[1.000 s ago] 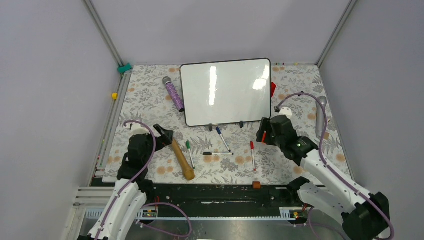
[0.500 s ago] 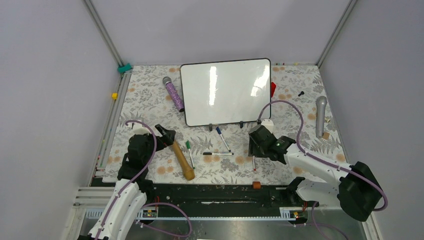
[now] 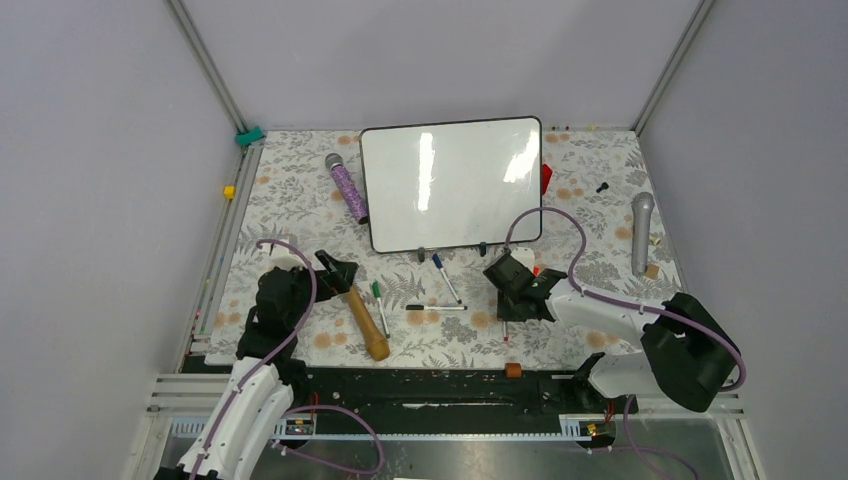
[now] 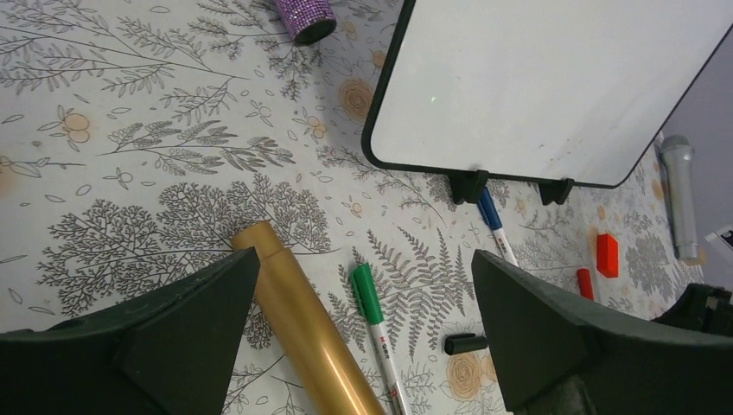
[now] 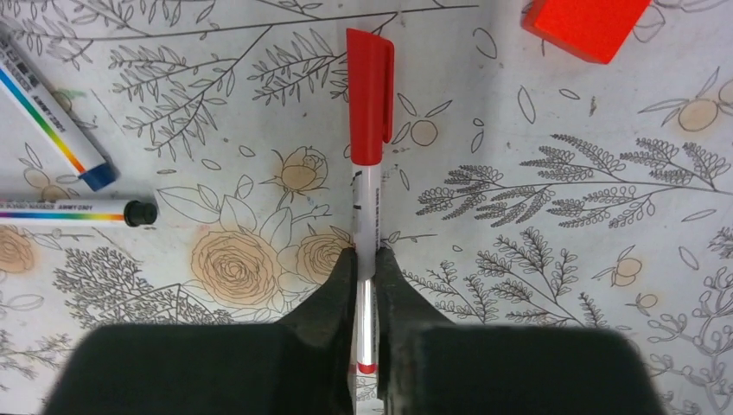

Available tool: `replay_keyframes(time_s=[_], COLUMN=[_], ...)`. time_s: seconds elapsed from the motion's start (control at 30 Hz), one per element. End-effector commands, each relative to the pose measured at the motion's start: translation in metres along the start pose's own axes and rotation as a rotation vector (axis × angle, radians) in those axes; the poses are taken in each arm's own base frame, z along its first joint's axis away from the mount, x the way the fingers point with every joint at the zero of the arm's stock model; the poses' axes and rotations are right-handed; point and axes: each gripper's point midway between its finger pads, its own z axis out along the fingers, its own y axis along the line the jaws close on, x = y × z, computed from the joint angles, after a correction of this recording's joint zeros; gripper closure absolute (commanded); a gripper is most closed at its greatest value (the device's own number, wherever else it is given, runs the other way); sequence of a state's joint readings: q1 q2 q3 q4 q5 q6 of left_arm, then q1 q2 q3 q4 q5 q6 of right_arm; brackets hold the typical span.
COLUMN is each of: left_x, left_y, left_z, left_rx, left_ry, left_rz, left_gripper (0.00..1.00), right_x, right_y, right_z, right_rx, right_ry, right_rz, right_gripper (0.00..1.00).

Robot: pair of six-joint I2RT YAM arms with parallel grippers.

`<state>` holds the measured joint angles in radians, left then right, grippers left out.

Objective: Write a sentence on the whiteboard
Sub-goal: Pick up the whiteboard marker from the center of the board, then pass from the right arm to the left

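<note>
The whiteboard (image 3: 450,185) stands tilted on small black feet at the back middle; its face (image 4: 553,78) is plain white and no sentence is in view on it. A red marker (image 5: 369,130) with its cap on lies on the flowered cloth in front of the board. My right gripper (image 5: 364,252) is down on the cloth (image 3: 508,290) and shut on the marker's white barrel, with the red cap sticking out ahead. My left gripper (image 4: 365,258) hovers open at the near left (image 3: 335,270), holding nothing, above a gold microphone and a green marker.
A gold microphone (image 3: 365,320), a green marker (image 4: 372,303), a blue marker (image 4: 493,220) and a capped black marker (image 3: 435,307) lie between the arms. A purple microphone (image 3: 347,190) lies left of the board and a grey one (image 3: 640,230) right. A red block (image 5: 588,26) lies nearby.
My right arm swung left and down from beside the board onto the red marker, and its jaws closed on the barrel. The left arm barely moved.
</note>
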<state>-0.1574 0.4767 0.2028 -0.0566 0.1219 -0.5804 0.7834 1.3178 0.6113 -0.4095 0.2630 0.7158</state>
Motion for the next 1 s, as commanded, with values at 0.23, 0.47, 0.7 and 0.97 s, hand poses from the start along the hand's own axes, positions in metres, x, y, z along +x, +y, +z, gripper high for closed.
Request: replay_keyframes(time_s=[0.23, 0.47, 0.7, 0.97], left_x=[0.01, 0.033, 0.046, 0.054], left_y=[-0.071, -0.135, -0.185, -0.207], left_z=[-0.006, -0.009, -0.01, -0.006], left_rx=[0.316, 0.457, 0.584, 0.637], left_ry=[0.081, 0.255, 0.395, 0.45], left_rz=[-0.262, -0.338, -0.372, -0.414], left_gripper=[0.12, 0.13, 0.22, 0.32], right_x=[-0.011, -0.024, -0.034, -0.035], right_y=[0.049, 0.089, 0.125, 0.148], right_z=[-0.042, -0.097, -0.125, -0.135], right_rx=[-0.376, -0.665, -0.827, -0.914], right_ry=[-0.102, -0.168, -0.131, -0.084], right_rz=[-0.092, -0.164, -0.204, -0.228], right_gripper=[1.0, 1.0, 1.0, 1.0])
